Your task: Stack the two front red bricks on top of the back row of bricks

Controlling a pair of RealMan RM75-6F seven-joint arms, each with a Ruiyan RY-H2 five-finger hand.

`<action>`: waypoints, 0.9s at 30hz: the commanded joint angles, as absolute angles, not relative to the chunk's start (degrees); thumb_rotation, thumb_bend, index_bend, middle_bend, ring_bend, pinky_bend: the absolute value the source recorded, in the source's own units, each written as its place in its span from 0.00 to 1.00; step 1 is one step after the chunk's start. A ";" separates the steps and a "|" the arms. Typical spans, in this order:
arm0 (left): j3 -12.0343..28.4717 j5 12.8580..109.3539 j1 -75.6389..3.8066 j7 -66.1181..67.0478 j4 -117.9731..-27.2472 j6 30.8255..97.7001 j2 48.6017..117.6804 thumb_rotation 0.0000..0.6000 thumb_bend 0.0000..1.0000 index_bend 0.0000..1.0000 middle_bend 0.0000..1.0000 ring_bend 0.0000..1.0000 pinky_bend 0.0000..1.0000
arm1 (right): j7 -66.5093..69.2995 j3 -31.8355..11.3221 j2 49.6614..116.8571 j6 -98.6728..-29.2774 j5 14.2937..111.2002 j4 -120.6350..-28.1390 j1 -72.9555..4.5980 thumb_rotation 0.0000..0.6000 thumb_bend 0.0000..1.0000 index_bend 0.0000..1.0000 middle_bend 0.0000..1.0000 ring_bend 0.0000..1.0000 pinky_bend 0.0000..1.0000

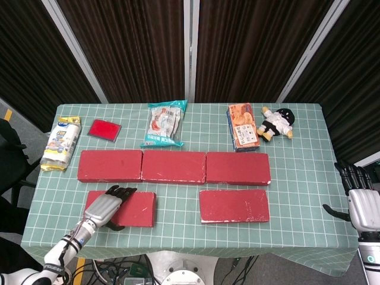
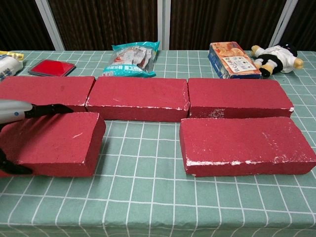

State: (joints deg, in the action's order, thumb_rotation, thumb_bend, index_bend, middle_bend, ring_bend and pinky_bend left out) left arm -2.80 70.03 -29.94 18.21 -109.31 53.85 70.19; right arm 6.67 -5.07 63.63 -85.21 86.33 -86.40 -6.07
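Three red bricks form the back row (image 1: pixel 173 167) (image 2: pixel 138 96) across the middle of the table. The front left red brick (image 1: pixel 138 209) (image 2: pixel 59 143) is held by my left hand (image 1: pixel 107 206) (image 2: pixel 19 111), fingers over its top and thumb at its near side. It looks raised a little and sits close to the back row. The front right red brick (image 1: pixel 234 205) (image 2: pixel 244 143) lies flat and untouched. My right hand (image 1: pixel 362 205) hangs beyond the table's right edge with fingers apart and nothing in it.
Along the back of the green checked table (image 1: pixel 297 172) lie a yellow-white bag (image 1: pixel 61 142), a flat red pad (image 1: pixel 105 129), a blue-white snack packet (image 1: pixel 165 123), an orange box (image 1: pixel 242 127) and a small doll (image 1: pixel 276 123).
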 commanded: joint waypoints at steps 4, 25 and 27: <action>1.29 68.43 -33.35 20.51 -114.23 53.85 64.73 1.00 0.25 0.02 0.13 0.10 0.00 | 6.98 -5.30 63.11 -85.74 86.56 -86.92 -6.02 1.00 0.00 0.00 0.00 0.00 0.00; 9.03 40.46 -55.13 17.20 -94.35 35.01 69.89 1.00 0.25 0.02 0.12 0.09 0.00 | 7.40 -6.31 61.59 -86.26 85.73 -88.54 -5.93 1.00 0.00 0.00 0.00 0.00 0.00; 8.47 39.60 -56.14 17.46 -93.89 34.59 70.31 1.00 0.25 0.02 0.12 0.08 0.00 | 7.62 -6.43 61.68 -86.37 85.69 -88.28 -5.95 1.00 0.00 0.00 0.00 0.00 0.00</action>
